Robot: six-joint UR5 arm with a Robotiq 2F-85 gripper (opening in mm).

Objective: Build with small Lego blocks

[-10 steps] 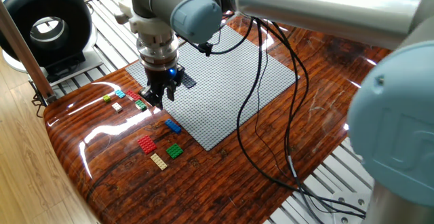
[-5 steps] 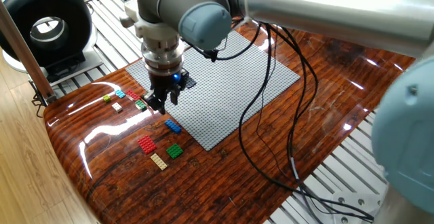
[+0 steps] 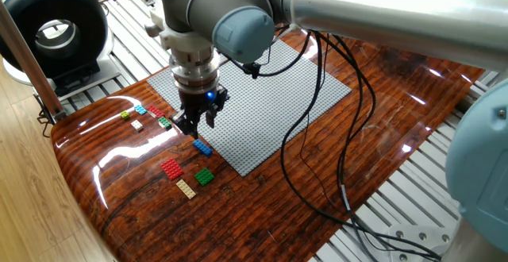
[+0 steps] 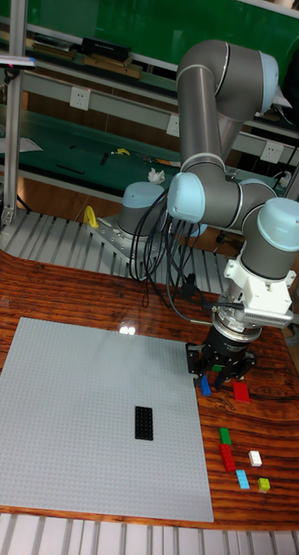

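A: Where's the gripper?
B: Low over the baseplate's near edge, above the blue brick; probably lining up a pick. Can't tell whether the fingers are apart or closed.
A: Other small Lego blocks?
B: Loose on the table off that edge. One dark brick sits on the plate.
A: Any readable text?
B: None.

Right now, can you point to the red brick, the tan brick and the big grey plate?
red brick [image 3: 171,168], fixed view, middle of its studded top
tan brick [image 3: 186,188], fixed view, middle of its top
grey plate [image 3: 270,95], fixed view, bare studded area
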